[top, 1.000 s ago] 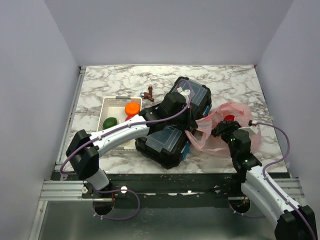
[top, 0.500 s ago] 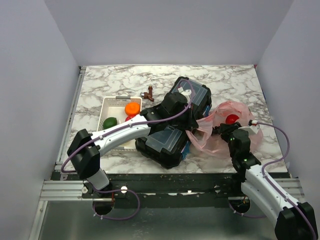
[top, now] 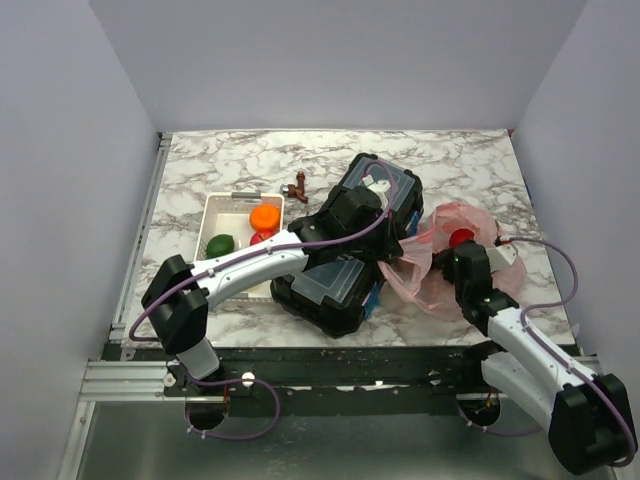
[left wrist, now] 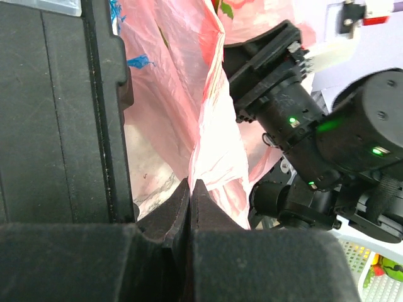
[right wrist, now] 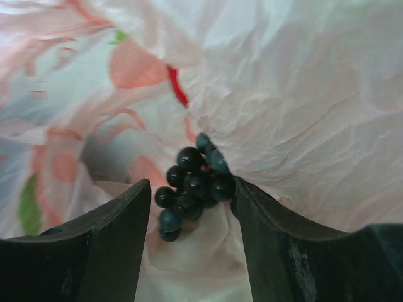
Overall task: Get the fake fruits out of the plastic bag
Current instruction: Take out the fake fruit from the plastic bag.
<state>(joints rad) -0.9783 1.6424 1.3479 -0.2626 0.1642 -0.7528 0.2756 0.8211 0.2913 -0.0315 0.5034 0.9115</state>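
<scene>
Grape bunch (right wrist: 192, 185) in plastic bag (right wrist: 296, 94) shows only from right wrist.

This looks like a robotics lab test cell: plain pale walls (top: 350, 60) box in a marble-patterned table (top: 230, 160), and an aluminium slotted rail (top: 120, 378) runs along its near edge.

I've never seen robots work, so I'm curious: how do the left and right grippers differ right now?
The left gripper is shut, pinching an edge of the plastic bag; the right gripper is open, gripping nothing. The left sits beside the toolbox; the right faces the grape bunch amid bag film. Both are dark and two-fingered.
</scene>
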